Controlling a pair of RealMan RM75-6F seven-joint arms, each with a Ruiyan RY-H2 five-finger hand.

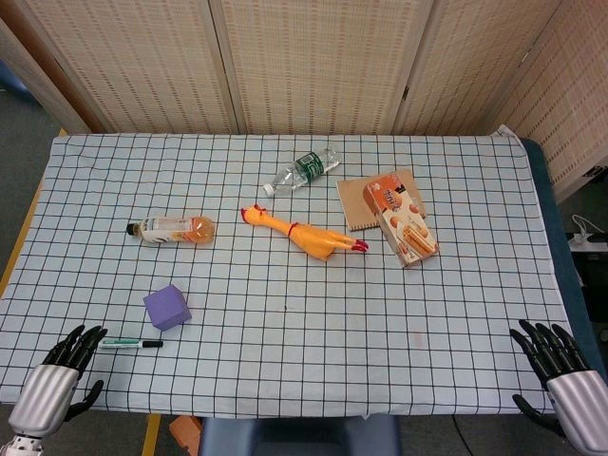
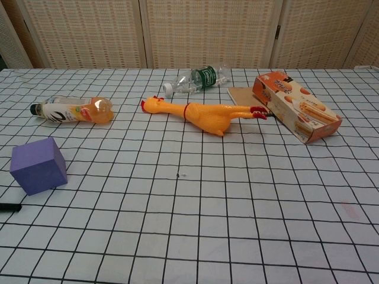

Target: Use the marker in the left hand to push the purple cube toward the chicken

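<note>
Purple against a white, black-gridded tablecloth, the cube sits near the table's front-left corner, as we see from the head view. It lies well apart from the yellow rubber chicken, which stretches on its side near the table's centre, head toward the left and red feet toward the right. Just in front of the cube, and slightly left of it, the marker lies flat on the cloth, its dark cap pointing right. We see the left hand at the table's front-left edge, fingers spread and holding nothing, its fingertips appearing just beside the marker's white end in the head view; whether they touch it we cannot tell. At the front-right edge, the right hand hovers, also with fingers spread and empty.

Beyond the cube, an orange-drink bottle lies on its side. A clear water bottle with a green label lies behind the chicken. To the right, an orange snack box rests partly over a brown notebook. In the chest view we see neither hand, only the marker's dark tip at the left edge.
</note>
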